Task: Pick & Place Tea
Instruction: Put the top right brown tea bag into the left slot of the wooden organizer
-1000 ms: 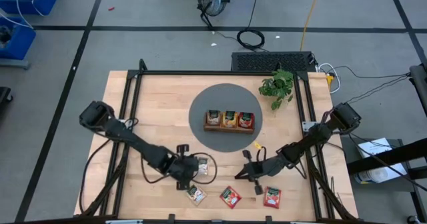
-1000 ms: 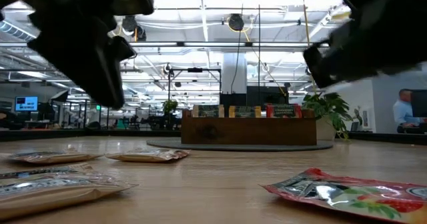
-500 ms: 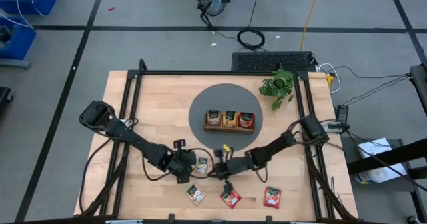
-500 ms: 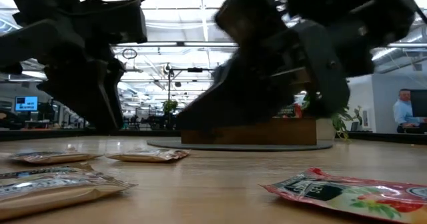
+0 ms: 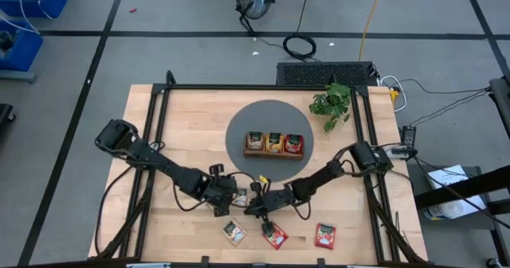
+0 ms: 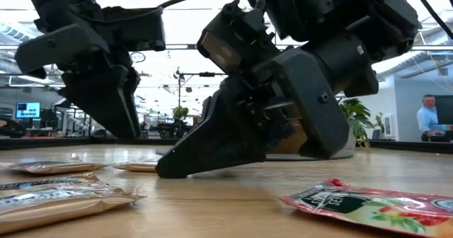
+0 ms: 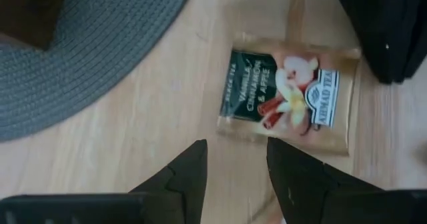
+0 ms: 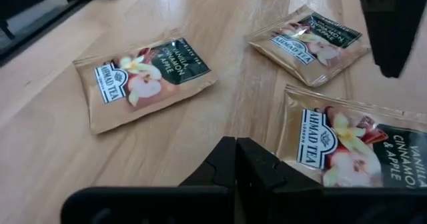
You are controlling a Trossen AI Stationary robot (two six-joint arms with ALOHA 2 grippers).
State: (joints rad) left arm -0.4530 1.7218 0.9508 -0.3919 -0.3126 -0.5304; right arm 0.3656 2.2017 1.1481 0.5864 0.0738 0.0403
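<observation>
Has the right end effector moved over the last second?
Yes. In the high view the right end effector has swung toward the left arm's side. It was near the red tea sachet; now it is below the brown wooden tray, by the left end effector.

Two matte black jointed arms trailing looped black cables.

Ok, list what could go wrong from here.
1. The left gripper and the right gripper sit close together beside the cream sachet, so the arms could collide.
2. That sachet lies flat on the table, and the left gripper's open fingers may push it along rather than lift it.
3. The right gripper is shut and low, and might shove a neighbouring sachet.
</observation>
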